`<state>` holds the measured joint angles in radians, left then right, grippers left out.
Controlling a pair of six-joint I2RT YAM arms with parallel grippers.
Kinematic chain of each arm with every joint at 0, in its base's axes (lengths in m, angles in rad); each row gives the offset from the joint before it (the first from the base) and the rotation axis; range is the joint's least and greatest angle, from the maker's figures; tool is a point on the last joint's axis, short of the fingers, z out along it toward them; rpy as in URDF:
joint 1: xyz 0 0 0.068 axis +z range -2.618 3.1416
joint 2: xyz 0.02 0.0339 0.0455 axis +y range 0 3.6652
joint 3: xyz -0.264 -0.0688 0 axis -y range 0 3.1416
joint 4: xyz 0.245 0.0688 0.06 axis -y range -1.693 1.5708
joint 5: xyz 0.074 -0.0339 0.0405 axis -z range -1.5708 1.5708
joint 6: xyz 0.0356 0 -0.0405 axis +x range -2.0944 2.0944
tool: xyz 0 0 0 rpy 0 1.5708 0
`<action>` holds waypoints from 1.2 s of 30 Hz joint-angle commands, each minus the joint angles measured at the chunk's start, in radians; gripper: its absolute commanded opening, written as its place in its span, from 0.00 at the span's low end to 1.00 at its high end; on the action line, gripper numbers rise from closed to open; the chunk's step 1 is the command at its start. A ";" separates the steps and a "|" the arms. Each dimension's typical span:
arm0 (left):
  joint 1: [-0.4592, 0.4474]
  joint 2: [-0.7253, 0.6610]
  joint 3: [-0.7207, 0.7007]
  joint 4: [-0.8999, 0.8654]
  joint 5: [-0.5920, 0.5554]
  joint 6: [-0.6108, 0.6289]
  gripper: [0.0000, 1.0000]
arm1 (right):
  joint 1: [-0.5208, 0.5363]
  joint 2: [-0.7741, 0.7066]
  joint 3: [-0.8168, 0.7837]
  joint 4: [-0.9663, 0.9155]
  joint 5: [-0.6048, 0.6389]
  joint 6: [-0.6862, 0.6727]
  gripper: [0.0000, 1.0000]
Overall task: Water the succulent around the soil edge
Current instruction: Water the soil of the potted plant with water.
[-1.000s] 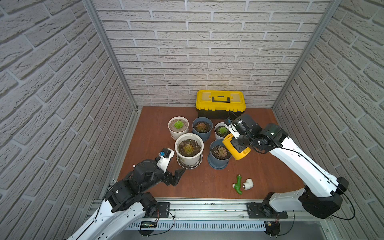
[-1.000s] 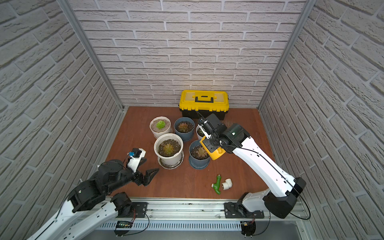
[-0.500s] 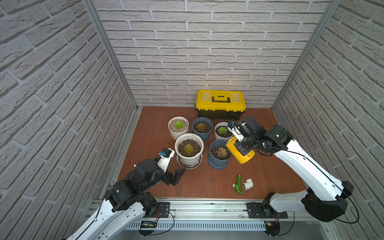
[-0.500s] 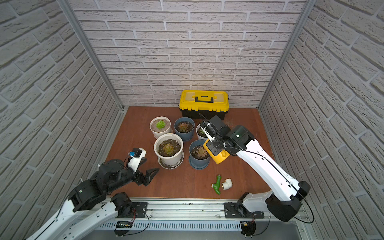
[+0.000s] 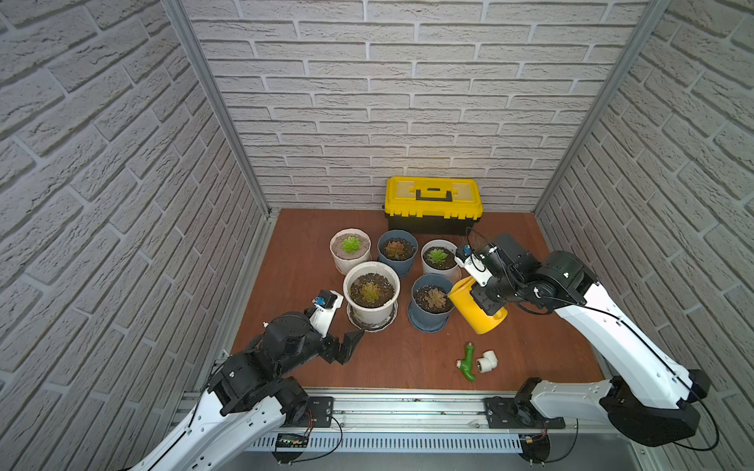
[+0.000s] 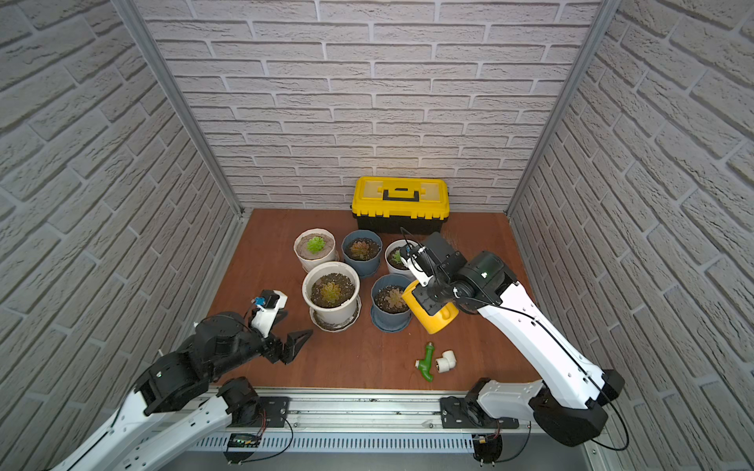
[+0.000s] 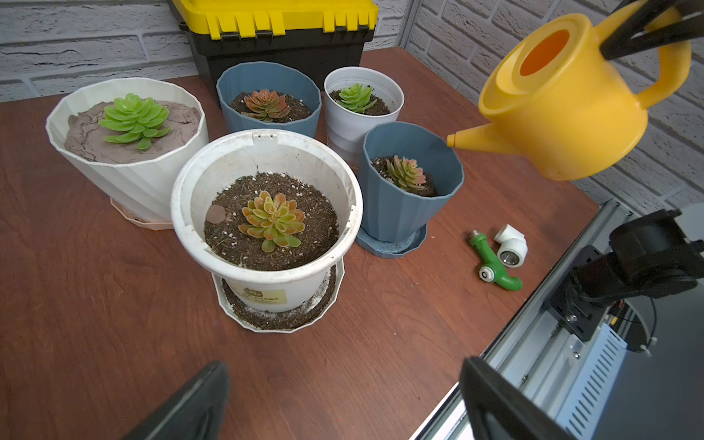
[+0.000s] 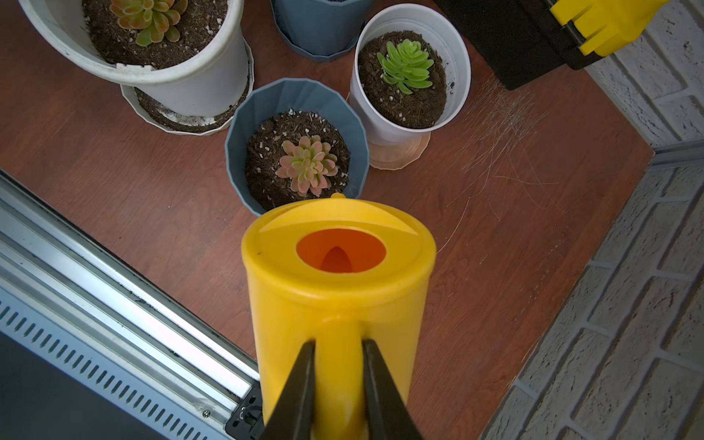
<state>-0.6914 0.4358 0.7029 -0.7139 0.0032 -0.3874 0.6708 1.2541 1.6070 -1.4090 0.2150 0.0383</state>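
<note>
Right gripper (image 8: 338, 344) pinches the handle of the yellow watering can (image 5: 477, 310), a black finger pressed to each side. The left gripper (image 7: 343, 365) hangs well above the front of the worktop (image 5: 310, 253), jaws spread wide with nothing between them.

The worktop is reddish-brown wood grain, closed in on three sides by white brick-pattern walls (image 5: 408, 102), with a metal rail (image 5: 408, 401) along the front. Fine scratches (image 8: 506, 125) mark the wood near the yellow-and-black toolbox (image 5: 433, 202), which stands against the back wall. A green fitting (image 5: 468, 363) and a white elbow (image 5: 487, 361) lie side by side, not touching, near the front.

The succulent (image 8: 306, 164) is a pink-and-green rosette in dark soil flecked with white grit. Its ribbed blue pot (image 5: 428, 320) stands on a matching saucer, just beside the large white pot (image 5: 367, 314). The can is held off the worktop and tilted, with the tip of its spout (image 7: 470, 139) at the pot's rim on the side nearest the right gripper.

A second ago the can was further in over the pot, covering part of its rim in a top view. It now sits back toward the robot's right and the front edge, and the soil shows whole. The left arm is where it was.
</note>
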 commanded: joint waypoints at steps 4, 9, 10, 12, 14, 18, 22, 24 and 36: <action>-0.004 0.004 -0.003 0.014 -0.016 -0.005 0.98 | -0.002 -0.049 -0.026 -0.008 -0.056 0.017 0.03; -0.003 0.007 -0.003 0.014 -0.018 -0.007 0.98 | 0.001 -0.064 -0.038 0.000 -0.096 0.023 0.02; -0.003 0.007 -0.002 0.014 -0.018 -0.007 0.98 | 0.002 -0.066 -0.040 0.002 -0.102 0.025 0.03; -0.003 0.007 -0.003 0.013 -0.018 -0.008 0.98 | 0.006 -0.069 -0.042 0.008 -0.118 0.028 0.03; -0.003 0.006 -0.003 0.013 -0.017 -0.009 0.98 | 0.009 -0.072 -0.045 0.017 -0.135 0.032 0.03; -0.003 0.006 -0.005 0.013 -0.018 -0.009 0.98 | 0.013 -0.069 -0.040 0.039 -0.174 0.037 0.03; -0.003 0.006 -0.002 0.013 -0.016 -0.008 0.98 | 0.020 -0.054 -0.035 0.061 -0.194 0.040 0.03; -0.003 0.006 -0.003 0.013 -0.016 -0.009 0.98 | 0.024 -0.041 -0.030 0.070 -0.201 0.040 0.03; -0.003 -0.002 -0.002 0.013 -0.012 -0.007 0.98 | 0.047 0.054 0.028 0.114 -0.180 0.028 0.03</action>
<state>-0.6914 0.4393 0.7029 -0.7147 -0.0051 -0.3901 0.7074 1.2949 1.5990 -1.3468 0.0250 0.0677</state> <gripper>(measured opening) 0.983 0.211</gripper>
